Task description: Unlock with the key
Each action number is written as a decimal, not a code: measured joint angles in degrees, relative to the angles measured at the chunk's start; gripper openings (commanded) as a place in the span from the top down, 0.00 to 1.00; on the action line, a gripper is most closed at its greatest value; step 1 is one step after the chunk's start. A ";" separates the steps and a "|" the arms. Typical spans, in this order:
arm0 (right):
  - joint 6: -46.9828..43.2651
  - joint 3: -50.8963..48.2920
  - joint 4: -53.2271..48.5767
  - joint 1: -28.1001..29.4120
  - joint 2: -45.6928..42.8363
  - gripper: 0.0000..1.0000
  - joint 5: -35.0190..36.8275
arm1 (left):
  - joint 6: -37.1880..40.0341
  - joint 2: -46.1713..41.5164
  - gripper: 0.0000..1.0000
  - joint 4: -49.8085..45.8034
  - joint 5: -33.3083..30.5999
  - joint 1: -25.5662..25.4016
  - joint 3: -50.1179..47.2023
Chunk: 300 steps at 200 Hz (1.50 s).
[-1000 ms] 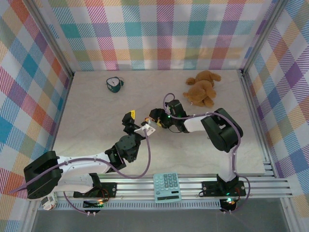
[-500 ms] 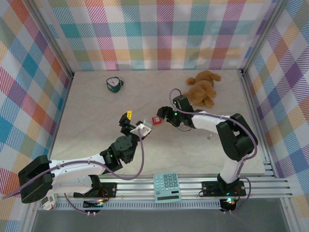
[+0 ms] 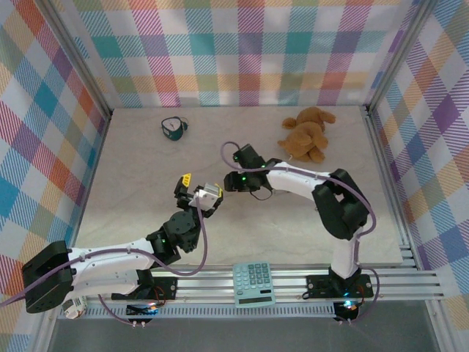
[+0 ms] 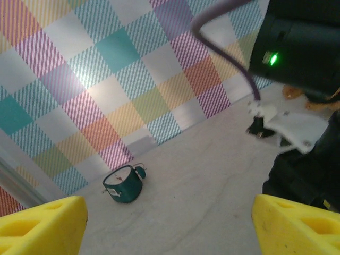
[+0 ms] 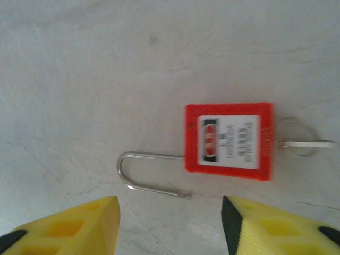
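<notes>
1. Pale stone-look table (image 3: 132,176), top view. Both arms reach to mid-frame, where the left gripper (image 3: 195,188) and right gripper (image 3: 229,180) sit near each other. A teddy bear (image 3: 306,136) at upper right and a teal object (image 3: 174,128) at upper left lie well apart from them. There is open surface all round, and the table edges are distant.
2. Left wrist view. The yellow fingers (image 4: 42,223) at the lower corners stand wide apart with nothing between them. Judged to be waiting clear of the work.
3. Right wrist view. The red padlock (image 5: 228,141) lies flat, right of centre. The key (image 5: 313,142) projects from its right edge, apparently seated in the keyway. The shackle (image 5: 151,172) points left, its free end clear of the body. The right fingers at the lower edge are part-spread and grip nothing. They sit short of the lock, presumably lining up on it.
</notes>
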 measured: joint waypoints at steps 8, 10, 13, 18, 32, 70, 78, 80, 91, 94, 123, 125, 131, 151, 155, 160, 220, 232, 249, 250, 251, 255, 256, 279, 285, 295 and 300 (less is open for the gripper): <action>-0.55 1.25 -0.87 0.44 1.53 0.49 0.57 | -0.87 -0.63 0.21 -0.35 -0.17 -0.04 -0.13; -0.70 1.68 -1.09 0.50 2.10 0.49 0.68 | -1.27 -1.03 0.21 -0.42 -0.28 -0.04 -0.26; -0.85 1.95 -1.36 0.52 2.51 0.49 0.83 | -1.46 -1.36 0.21 -0.46 -0.39 -0.04 -0.35; -1.11 2.54 -1.70 0.52 3.43 0.49 1.11 | -2.08 -2.03 0.20 -0.63 -0.61 -0.04 -0.52; -1.60 3.39 -2.86 0.22 5.29 0.50 1.92 | -3.23 -4.17 0.21 -0.79 -0.61 -0.13 -1.22; -2.14 7.15 -5.05 0.13 7.45 0.50 2.29 | -5.27 -9.81 0.20 -1.62 -0.31 -0.20 -2.91; -2.16 8.59 -5.53 0.13 8.11 0.51 2.10 | -5.49 -10.23 0.20 -1.64 -0.20 -0.20 -2.95; -2.14 9.05 -5.60 0.13 8.37 0.51 2.08 | -5.57 -10.29 0.20 -1.64 -0.13 -0.20 -2.95; -2.14 11.13 -5.68 0.15 9.73 0.51 1.60 | -5.60 -10.40 0.20 -1.64 0.07 -0.20 -2.95; -2.14 11.74 -5.68 0.15 10.12 0.51 1.60 | -5.62 -10.40 0.20 -1.64 0.04 -0.22 -2.97; -2.10 15.30 -5.97 0.35 12.90 0.50 0.07 | -5.64 -10.40 0.19 -1.64 0.04 -0.24 -2.99; -2.10 15.45 -5.99 0.39 13.03 0.49 -0.07 | -5.64 -10.40 0.19 -1.62 0.04 -0.24 -2.99; -2.10 16.02 -6.12 0.46 13.42 0.48 -0.42 | -5.64 -10.40 0.19 -1.55 0.02 -0.24 -2.99; -1.97 16.39 -6.25 0.52 13.55 0.44 -2.03 | -5.68 -10.45 0.18 -1.16 -0.15 -0.24 -2.99; -1.99 16.37 -6.16 0.52 13.51 0.43 -2.58 | -5.75 -10.47 0.18 -1.09 -0.15 -0.24 -2.99; -1.95 16.22 -5.99 0.52 13.40 0.42 -3.15 | -5.81 -10.60 0.18 -0.96 -0.17 -0.24 -2.99; -1.95 4.72 -5.11 -0.31 -0.35 0.36 -6.82 | -12.15 -17.90 0.10 -2.12 1.29 -0.24 -2.99; -2.21 2.80 -4.50 -0.42 -4.17 0.35 -6.82 | -13.73 -20.50 0.08 -3.21 2.51 -0.24 -2.99; -2.62 -0.15 -4.39 -0.70 -10.03 0.35 -6.73 | -15.17 -23.50 0.07 -3.45 3.06 -0.24 -2.97; -2.67 -0.39 -4.37 -0.72 -10.56 0.34 -6.64 | -15.26 -23.63 0.07 -3.54 3.08 -0.24 -2.97; -2.69 -0.55 -4.33 -0.74 -10.82 0.34 -6.62 | -15.34 -23.82 0.07 -3.63 3.08 -0.24 -2.95; -2.82 -1.09 -4.24 -0.81 -11.98 0.34 -6.58 | -15.58 -24.06 0.07 -3.80 3.06 -0.24 -2.95; -2.82 -1.22 -4.24 -0.83 -12.26 0.34 -6.56 | -15.69 -24.28 0.07 -3.89 3.06 -0.24 -2.93; -3.23 -5.44 -3.41 -1.33 -18.71 0.32 -5.09 | -16.39 -25.14 0.09 -8.87 2.25 -0.17 -0.24; -3.43 -6.88 -3.26 -1.44 -20.65 0.32 -4.52 | -16.50 -24.85 0.09 -10.75 1.95 -0.13 1.20; -4.07 -9.11 -3.28 -1.44 -24.02 0.32 -3.63 | -16.57 -24.09 0.11 -13.44 1.49 -0.07 3.85; -4.57 -10.14 -3.28 -1.46 -25.68 0.32 -3.19 | -16.57 -23.67 0.12 -14.58 1.33 -0.02 4.96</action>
